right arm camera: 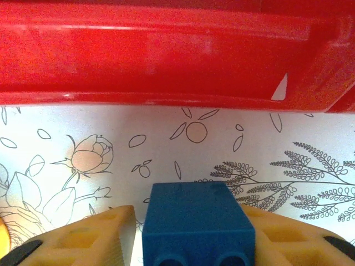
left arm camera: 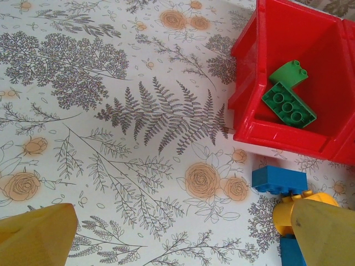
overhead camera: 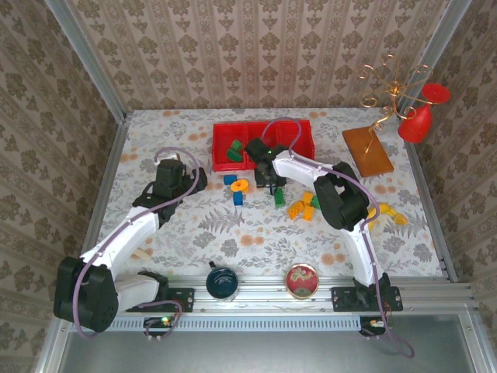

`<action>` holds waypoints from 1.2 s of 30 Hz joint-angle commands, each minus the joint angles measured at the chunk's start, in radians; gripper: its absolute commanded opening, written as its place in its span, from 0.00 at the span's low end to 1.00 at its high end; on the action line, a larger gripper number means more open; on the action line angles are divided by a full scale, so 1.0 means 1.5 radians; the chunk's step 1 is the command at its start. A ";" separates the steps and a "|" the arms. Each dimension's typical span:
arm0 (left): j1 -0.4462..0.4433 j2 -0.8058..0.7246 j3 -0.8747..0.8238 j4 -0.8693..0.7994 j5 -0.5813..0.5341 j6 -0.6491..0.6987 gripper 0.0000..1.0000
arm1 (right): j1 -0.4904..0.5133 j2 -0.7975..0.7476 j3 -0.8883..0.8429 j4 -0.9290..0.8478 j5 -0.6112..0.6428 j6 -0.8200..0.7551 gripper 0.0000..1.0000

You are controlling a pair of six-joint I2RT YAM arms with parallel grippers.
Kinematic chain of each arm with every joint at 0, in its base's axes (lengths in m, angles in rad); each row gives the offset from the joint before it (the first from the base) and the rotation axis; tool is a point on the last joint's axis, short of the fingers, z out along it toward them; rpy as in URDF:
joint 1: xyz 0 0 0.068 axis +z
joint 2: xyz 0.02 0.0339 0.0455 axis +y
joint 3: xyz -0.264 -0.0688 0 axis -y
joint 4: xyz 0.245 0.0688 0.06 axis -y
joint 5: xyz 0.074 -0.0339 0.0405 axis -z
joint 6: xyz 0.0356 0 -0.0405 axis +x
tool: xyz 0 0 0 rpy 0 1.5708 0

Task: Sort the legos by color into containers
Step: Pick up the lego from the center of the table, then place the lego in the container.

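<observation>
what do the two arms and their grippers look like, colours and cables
Both the left arm and right arm have white links with bulky black joint housings. A lilac cable loops loosely along each. The left gripper's fingers and the right gripper's fingers are yellow-orange plastic; the right ones show moulded rectangular recesses and dark outer trim.

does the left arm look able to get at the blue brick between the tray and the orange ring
Probably yes: the blue brick lies on bare table near the open left fingers; the orange ring beside it may crowd a grasp.
</observation>
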 commanded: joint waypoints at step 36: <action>0.004 -0.008 -0.006 0.016 0.015 -0.016 1.00 | -0.024 0.013 0.193 0.009 0.111 -0.121 0.21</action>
